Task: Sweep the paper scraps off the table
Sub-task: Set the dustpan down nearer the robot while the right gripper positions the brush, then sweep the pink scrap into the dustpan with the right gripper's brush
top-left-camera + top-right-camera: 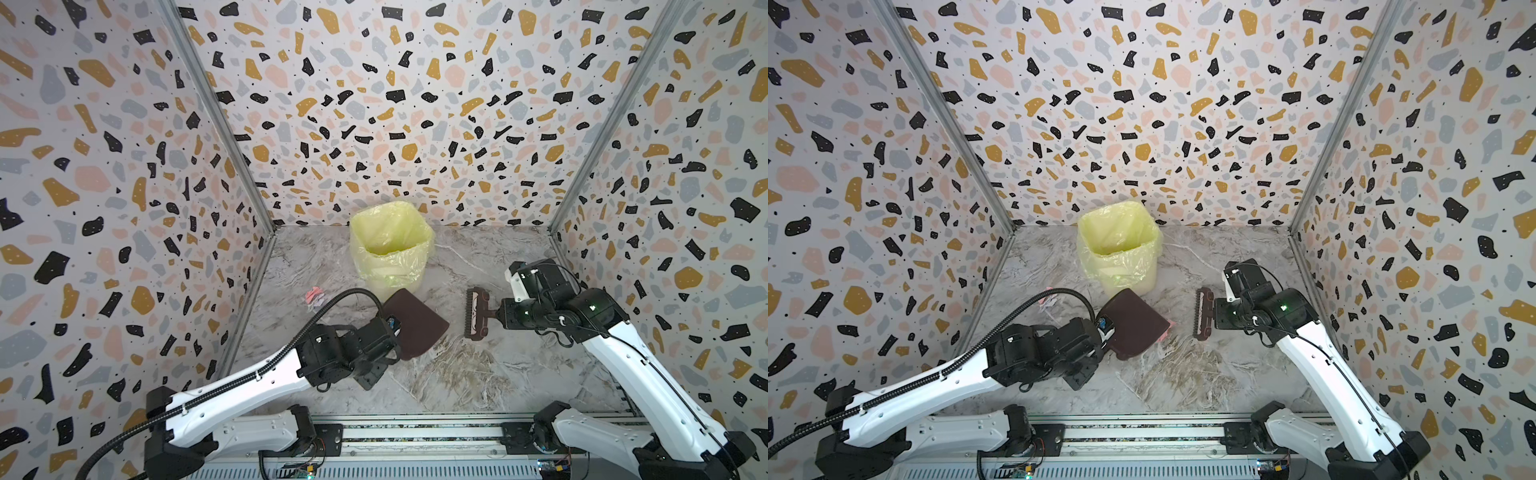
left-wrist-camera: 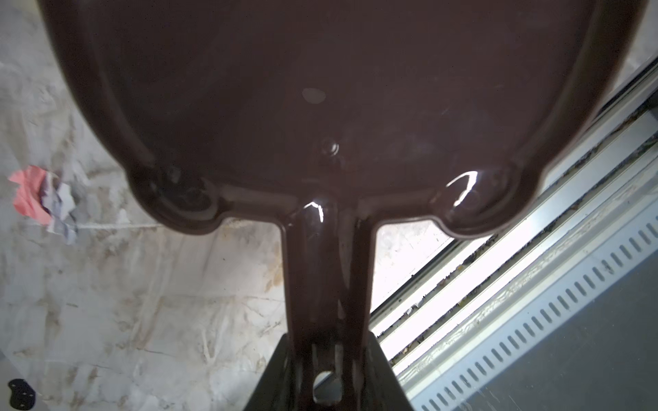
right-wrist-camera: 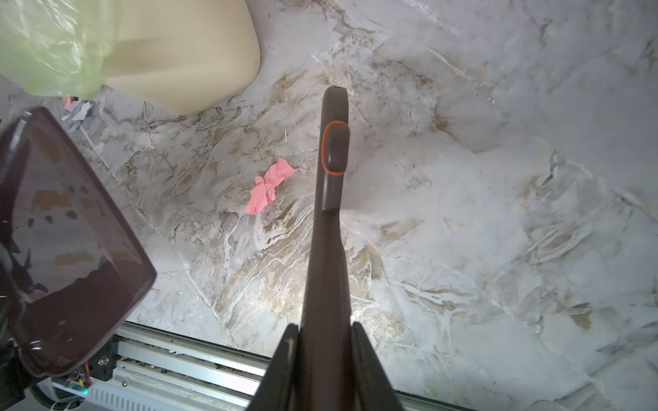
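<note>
My left gripper (image 1: 391, 330) (image 2: 327, 359) is shut on the handle of a dark brown dustpan (image 1: 415, 324) (image 1: 1133, 324) (image 2: 320, 89), held near the middle of the table (image 1: 478, 374). My right gripper (image 1: 498, 318) (image 3: 325, 341) is shut on the handle of a brown brush (image 1: 476, 313) (image 1: 1203, 313) (image 3: 331, 178), bristles facing the dustpan. A small pile of paper scraps (image 1: 314, 296) (image 1: 1045, 302) (image 2: 42, 199) (image 3: 76, 108), pink and lilac, lies left of the dustpan. One pink scrap (image 3: 270, 186) (image 1: 1169, 328) lies between dustpan and brush.
A cream bin with a yellow liner (image 1: 390, 249) (image 1: 1119, 245) (image 3: 178, 53) stands at the back, just behind the dustpan. Speckled walls close in the left, right and back. A metal rail (image 1: 415, 436) runs along the front edge.
</note>
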Controlling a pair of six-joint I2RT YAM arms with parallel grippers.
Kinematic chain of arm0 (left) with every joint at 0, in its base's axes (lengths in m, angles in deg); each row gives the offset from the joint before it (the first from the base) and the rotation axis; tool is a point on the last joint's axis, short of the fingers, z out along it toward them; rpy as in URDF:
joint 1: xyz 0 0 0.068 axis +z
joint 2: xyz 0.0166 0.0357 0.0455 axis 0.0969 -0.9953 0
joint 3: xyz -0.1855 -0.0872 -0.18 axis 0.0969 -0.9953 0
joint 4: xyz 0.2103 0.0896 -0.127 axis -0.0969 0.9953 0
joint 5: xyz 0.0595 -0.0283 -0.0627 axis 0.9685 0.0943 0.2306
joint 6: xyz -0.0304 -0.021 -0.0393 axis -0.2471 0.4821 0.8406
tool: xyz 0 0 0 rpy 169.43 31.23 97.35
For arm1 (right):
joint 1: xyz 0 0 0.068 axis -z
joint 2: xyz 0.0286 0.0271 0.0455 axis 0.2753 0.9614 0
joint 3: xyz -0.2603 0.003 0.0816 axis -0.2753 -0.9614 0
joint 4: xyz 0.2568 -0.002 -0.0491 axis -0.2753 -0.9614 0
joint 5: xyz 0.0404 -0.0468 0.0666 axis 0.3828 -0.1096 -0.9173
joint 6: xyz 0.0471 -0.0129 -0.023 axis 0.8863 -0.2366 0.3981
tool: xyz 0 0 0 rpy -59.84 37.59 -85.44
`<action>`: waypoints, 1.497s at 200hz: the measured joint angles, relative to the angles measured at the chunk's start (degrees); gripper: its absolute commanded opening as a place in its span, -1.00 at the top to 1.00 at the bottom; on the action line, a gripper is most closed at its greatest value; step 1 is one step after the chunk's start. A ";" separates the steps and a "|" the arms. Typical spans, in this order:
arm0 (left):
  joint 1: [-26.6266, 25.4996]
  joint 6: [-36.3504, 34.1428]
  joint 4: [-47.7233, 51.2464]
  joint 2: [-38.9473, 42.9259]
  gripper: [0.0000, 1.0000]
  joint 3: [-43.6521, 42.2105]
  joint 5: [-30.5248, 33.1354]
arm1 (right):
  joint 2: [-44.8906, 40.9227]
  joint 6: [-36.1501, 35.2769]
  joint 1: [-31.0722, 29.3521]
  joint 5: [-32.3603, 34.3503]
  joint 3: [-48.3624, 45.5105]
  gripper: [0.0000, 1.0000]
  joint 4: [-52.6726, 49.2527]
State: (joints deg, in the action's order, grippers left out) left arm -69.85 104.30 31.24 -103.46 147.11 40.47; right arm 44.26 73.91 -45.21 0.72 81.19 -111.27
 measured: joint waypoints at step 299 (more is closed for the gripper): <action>-5.27 8.00 -18.69 -16.41 1.00 -16.44 -5.25 | 34.03 -14.43 -27.80 27.32 17.03 1.00 -7.85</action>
State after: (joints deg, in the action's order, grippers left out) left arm -75.12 112.30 12.55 -119.87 130.68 35.22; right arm 78.29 59.49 -73.01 28.04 98.22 -119.12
